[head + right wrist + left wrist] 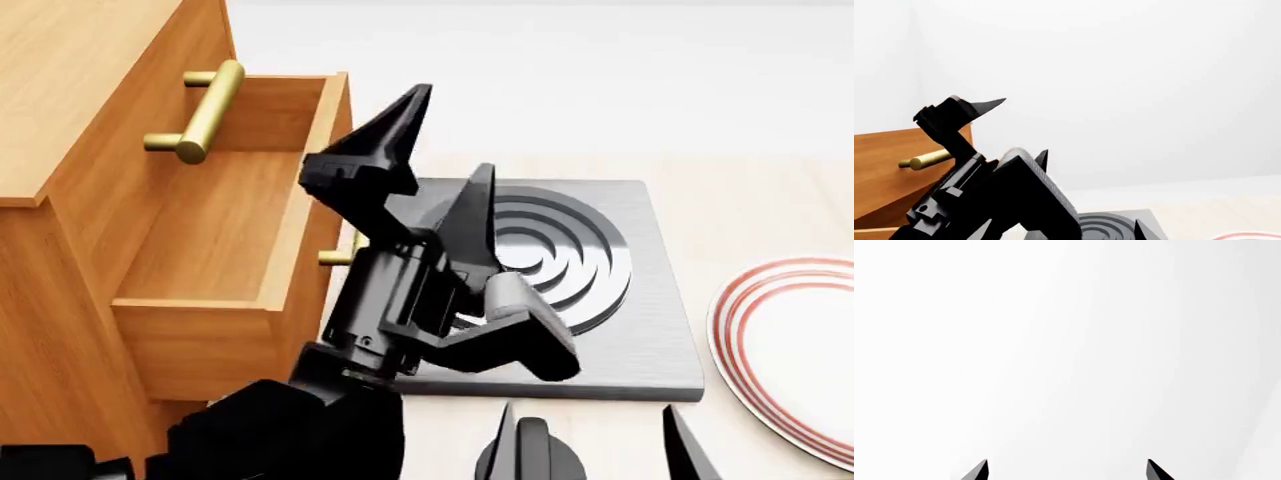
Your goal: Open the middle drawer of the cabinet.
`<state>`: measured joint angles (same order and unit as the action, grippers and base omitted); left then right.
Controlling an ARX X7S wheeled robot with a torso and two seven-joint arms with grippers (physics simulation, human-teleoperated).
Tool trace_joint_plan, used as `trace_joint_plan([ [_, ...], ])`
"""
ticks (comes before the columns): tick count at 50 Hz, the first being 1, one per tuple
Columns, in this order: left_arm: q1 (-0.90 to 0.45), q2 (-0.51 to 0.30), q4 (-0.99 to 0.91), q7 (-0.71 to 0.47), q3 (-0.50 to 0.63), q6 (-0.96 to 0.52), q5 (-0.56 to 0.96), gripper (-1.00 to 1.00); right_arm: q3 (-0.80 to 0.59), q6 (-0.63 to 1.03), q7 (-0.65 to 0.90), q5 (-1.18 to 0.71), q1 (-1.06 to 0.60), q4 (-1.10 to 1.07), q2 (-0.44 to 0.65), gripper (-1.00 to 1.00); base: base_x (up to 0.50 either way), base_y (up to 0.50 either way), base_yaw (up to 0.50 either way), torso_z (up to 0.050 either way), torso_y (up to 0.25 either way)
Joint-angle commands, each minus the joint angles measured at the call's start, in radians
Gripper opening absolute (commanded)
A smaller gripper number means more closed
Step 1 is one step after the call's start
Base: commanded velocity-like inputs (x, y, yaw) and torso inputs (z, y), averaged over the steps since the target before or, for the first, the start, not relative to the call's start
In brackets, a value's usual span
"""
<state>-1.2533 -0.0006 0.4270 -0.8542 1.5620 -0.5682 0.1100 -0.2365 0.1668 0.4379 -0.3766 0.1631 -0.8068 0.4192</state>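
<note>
The orange-brown cabinet [67, 80] stands at the left of the head view. Its middle drawer [214, 230] is pulled well out, and its bare wooden floor shows from above. Only a brass stub of that drawer's handle [336, 257] shows behind my left arm. The top drawer's brass bar handle [203, 110] sits above it. My left gripper [454, 130] [1067, 462] is open and tilted upward just outside the drawer front, holding nothing. My right gripper [587, 420] [1063, 220] is open low at the front.
A grey square stove plate [561, 260] [1111, 225] with ringed burner lies right of the drawer on the pale counter. A white plate with red rings [787, 350] sits at the far right. The left wrist view shows only white wall.
</note>
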Motion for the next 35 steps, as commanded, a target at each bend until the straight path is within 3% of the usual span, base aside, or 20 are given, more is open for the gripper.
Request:
trace_joint_plan([
  [1, -0.143, 0.001, -0.072, -0.071, -0.012, 0.05, 0.309, 1.0, -0.011, 0.001, 0.001, 0.004, -0.003, 0.002, 0.001, 1.0, 0.0, 0.0, 0.0, 0.0, 0.0],
  [5, -0.167, 0.001, -0.102, -0.088, -0.009, 0.022, 0.341, 1.0, -0.013, 0.0, 0.002, 0.004, -0.004, 0.005, 0.002, 1.0, 0.0, 0.0, 0.0, 0.0, 0.0],
  [16, -0.25, 0.0, -0.137, -0.132, -0.04, 0.064, 0.657, 1.0, -0.007, -0.01, 0.002, -0.005, -0.004, 0.012, 0.005, 1.0, 0.0, 0.0, 0.0, 0.0, 0.0],
  [25, -0.256, -0.087, -0.319, -0.097, -0.203, 0.023, 0.9, 1.0, -0.009, -0.004, 0.006, -0.011, -0.009, 0.01, 0.007, 1.0, 0.0, 0.0, 0.0, 0.0, 0.0],
  [35, -0.292, -0.232, -0.566, -0.174, -0.33, -0.039, 1.106, 1.0, 0.001, -0.007, 0.015, -0.019, 0.002, -0.002, 0.014, 1.0, 0.0, 0.0, 0.0, 0.0, 0.0],
])
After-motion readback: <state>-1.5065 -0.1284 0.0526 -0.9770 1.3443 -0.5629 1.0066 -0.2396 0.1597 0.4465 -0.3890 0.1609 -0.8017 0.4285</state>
